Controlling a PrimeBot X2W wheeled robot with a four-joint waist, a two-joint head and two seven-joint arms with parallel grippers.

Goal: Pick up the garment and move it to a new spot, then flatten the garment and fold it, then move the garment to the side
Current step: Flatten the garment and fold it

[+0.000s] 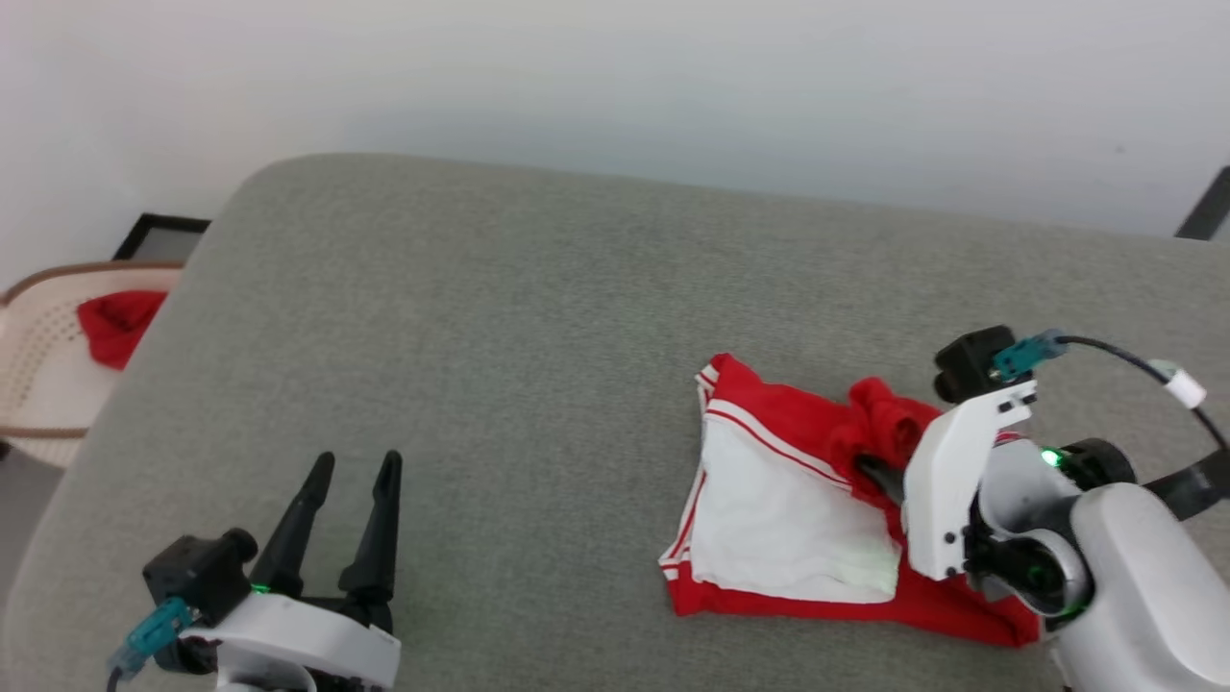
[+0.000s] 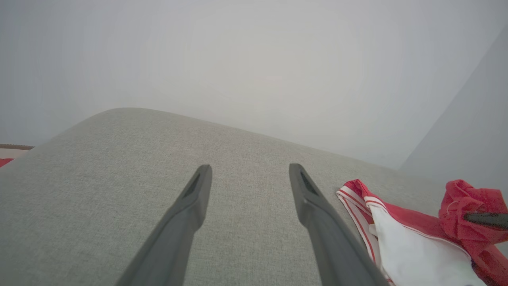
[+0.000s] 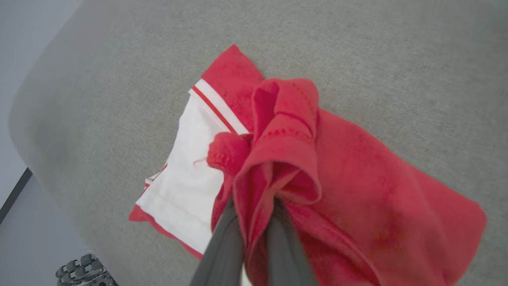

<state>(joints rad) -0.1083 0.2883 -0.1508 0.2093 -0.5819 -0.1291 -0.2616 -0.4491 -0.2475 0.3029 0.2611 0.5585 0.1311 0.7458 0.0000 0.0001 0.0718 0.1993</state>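
Your right gripper (image 3: 256,210) is pinching with its jaws clenched on a raised bunch of red fabric, part of the garment (image 1: 798,500). The cloth is wrapping around both dark fingers and hiding their tips. Around that bunch the rest of the jersey is lying on the grey cloth-covered tabletop (image 1: 538,317), toward its right side. Nothing else is resting near it or crowding the grip.

Well off to the left, beyond the tabletop's edge, a pale basket (image 1: 38,384) is holding a small red cloth (image 1: 115,322), and a black frame (image 1: 159,231) is leaning at the wall behind it.

The garment is lying with a white panel facing up and its striped trim running down the edge that faces left. In the head view its long axis is slanting from far left to near right.

Your right arm is reaching in from the lower right, wrist bent, fingers pointing left and down into the cloth. Your left gripper (image 1: 357,466) is hovering over bare tabletop at the lower left, jaws spread wide and grasping nothing, fingers pointing away from you, well apart from the garment.
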